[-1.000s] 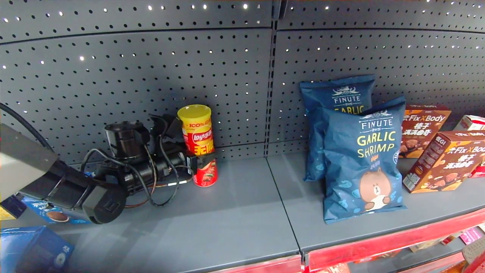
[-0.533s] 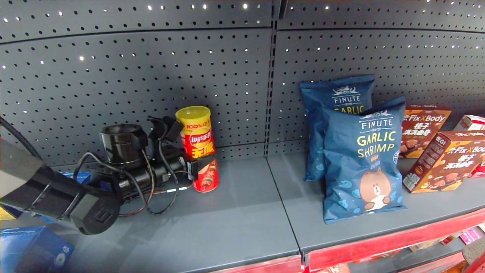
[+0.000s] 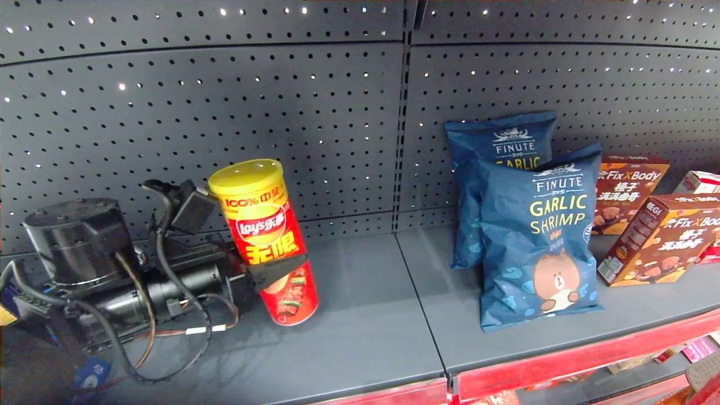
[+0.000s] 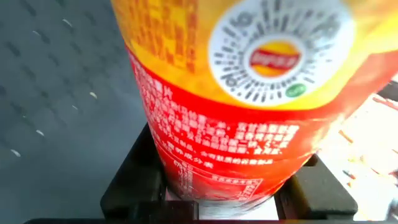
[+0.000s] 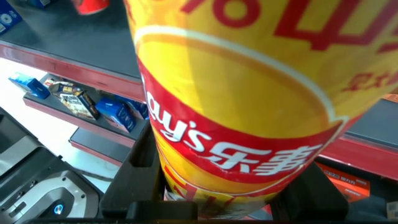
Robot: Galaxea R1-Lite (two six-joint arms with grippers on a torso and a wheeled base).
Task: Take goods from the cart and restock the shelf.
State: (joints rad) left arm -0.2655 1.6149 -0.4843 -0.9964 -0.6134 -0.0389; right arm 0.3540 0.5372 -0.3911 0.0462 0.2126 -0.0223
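A tall red and yellow chip can (image 3: 259, 219) with a yellow lid leans left over the grey shelf (image 3: 360, 326), left of the middle. My left gripper (image 3: 275, 270) is shut on its lower half; a black finger (image 3: 278, 264) wraps its front. The base is near the shelf surface; contact is unclear. In the left wrist view the can (image 4: 249, 93) sits between the black pads of the left gripper (image 4: 230, 193). In the right wrist view a second chip can (image 5: 236, 112), red and yellow, is clamped in my right gripper (image 5: 230, 193), in front of a red shelf edge (image 5: 74, 59).
Two blue garlic shrimp bags (image 3: 537, 236) stand right of the shelf's seam. Brown snack boxes (image 3: 652, 236) sit at the far right. A perforated back wall (image 3: 337, 112) closes the shelf. Bare shelf lies between can and bags. Lower shelves with goods (image 5: 93, 106) show below.
My left arm has drawn back from the back wall toward the shelf's front and left with the can, which now leans more and is nearer the camera.
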